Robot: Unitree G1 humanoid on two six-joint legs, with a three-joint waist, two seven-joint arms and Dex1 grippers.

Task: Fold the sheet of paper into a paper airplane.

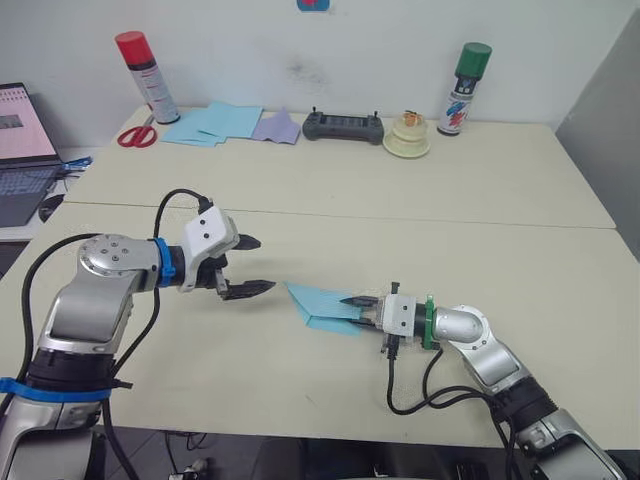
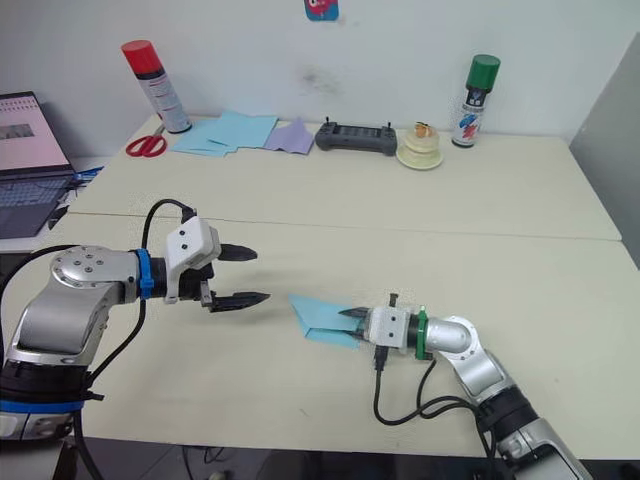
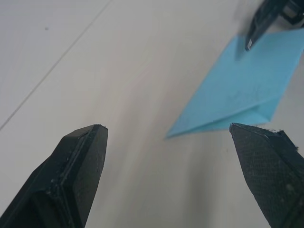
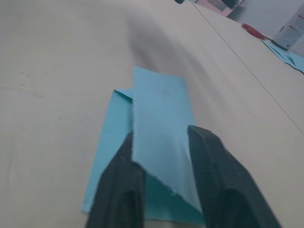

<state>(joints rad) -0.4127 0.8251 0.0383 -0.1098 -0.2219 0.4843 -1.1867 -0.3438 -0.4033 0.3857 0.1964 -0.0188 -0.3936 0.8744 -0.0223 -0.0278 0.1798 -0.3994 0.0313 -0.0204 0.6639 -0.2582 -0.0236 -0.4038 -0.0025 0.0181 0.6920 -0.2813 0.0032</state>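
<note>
- With its two black fingers apart, the right claw (image 1: 358, 303) is partly open at the right end of the sheet of paper (image 1: 322, 305), a raised upper layer loose between them; the right wrist view shows that flap lifted between the fingers, which suggests a fold is being made.
- The sheet of paper is light blue, already folded into a narrower pointed shape, and lies on the counter (image 1: 520, 260) between the two claws, its pointed end aimed towards the left claw.
- The right arm lies low, almost flat along the counter, reaching in from the robot's right with the wrist level and a black cable looping beneath it.
- The left claw (image 1: 250, 266) is wide open and holds nothing; it hovers near the sheet's point without touching it, probably waiting to press or take the paper.
- The left arm is bent at the elbow, forearm pointing across towards the sheet, fingers held level above the counter.
- At the far edge of the counter, well apart from the work, sit red scissors (image 1: 136, 135), a pile of blue sheets (image 1: 215, 122), a lavender sheet (image 1: 278, 127), a black controller (image 1: 343, 125) and two spray cans (image 1: 146, 77).
</note>
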